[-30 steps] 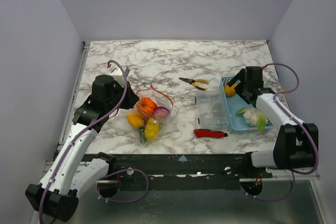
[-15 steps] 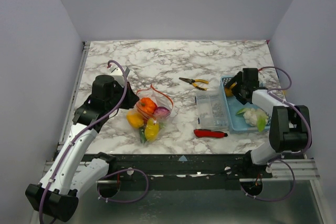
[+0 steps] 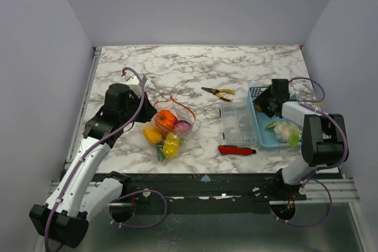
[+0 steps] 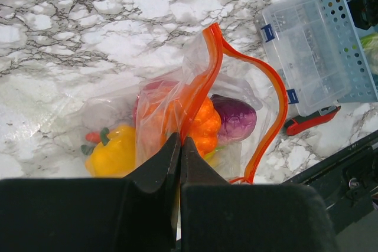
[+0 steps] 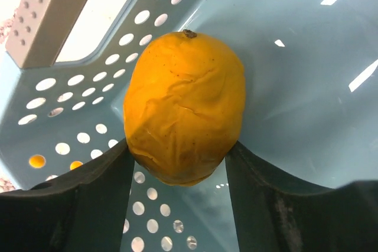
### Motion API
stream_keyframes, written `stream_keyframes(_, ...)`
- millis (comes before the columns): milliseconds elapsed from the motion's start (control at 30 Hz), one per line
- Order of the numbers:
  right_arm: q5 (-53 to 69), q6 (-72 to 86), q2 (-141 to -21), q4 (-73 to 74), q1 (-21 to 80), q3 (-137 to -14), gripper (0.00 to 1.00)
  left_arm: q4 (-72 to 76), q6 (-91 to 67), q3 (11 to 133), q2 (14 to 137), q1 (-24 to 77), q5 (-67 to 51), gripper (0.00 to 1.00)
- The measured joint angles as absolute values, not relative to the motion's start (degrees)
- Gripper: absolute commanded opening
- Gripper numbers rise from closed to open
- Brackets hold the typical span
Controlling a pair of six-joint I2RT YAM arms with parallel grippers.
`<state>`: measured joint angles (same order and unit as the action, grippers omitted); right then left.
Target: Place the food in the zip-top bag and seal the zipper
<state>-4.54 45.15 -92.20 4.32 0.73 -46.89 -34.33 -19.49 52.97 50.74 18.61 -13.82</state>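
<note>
Nearest you, the left gripper has its jaws pinched flat on the thin orange-red zipper strip at the rim of the crinkly clear zip-top bag. The bag lies left of centre on the marbled tabletop with its mouth gaping. A glossy yellow pepper, an orange pepper and a purple bulb are already inside. Keep that pinch steady and the mouth lifted, so the next piece has somewhere to go.

Farther off, the right gripper reaches into the far left corner of the light blue perforated plastic basket. Its jaws are narrowed onto the flanks of a wrinkled yellow-orange fruit. The fruit is rounded, so finish the squeeze across its widest part and lift straight up, clear of the basket wall, before you swing towards the bag.

Against the frame a second ago, your right arm has folded inwards and its gripper has dropped over the fruit, now hiding it from above. Its jaws have come in from wide. The left arm and the bag have not shifted.
</note>
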Motion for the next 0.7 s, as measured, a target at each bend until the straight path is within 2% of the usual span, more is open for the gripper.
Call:
stream_keyframes(167, -4.9, 43.8, -90.2, 4.6, 0.7, -45.9, 0.40, -34.3, -19.5, 53.0, 51.2, 18.6, -13.8, 0.00)
stream_keyframes(267, -5.7, 42.2, -86.8, 5.3, 0.7, -45.2, 0.35, -34.3, -19.5, 53.0, 51.2, 18.6, -13.8, 0.00)
stream_keyframes(400, -7.1, 40.3, -80.6, 6.5, 0.7, -43.6, 0.31, -34.3, -19.5, 53.0, 51.2, 18.6, -13.8, 0.00)
stream_keyframes(700, -5.4, 36.4, -65.3, 10.4, 0.7, -41.3, 0.29, -34.3, -19.5, 53.0, 51.1, 18.6, -13.8, 0.00)
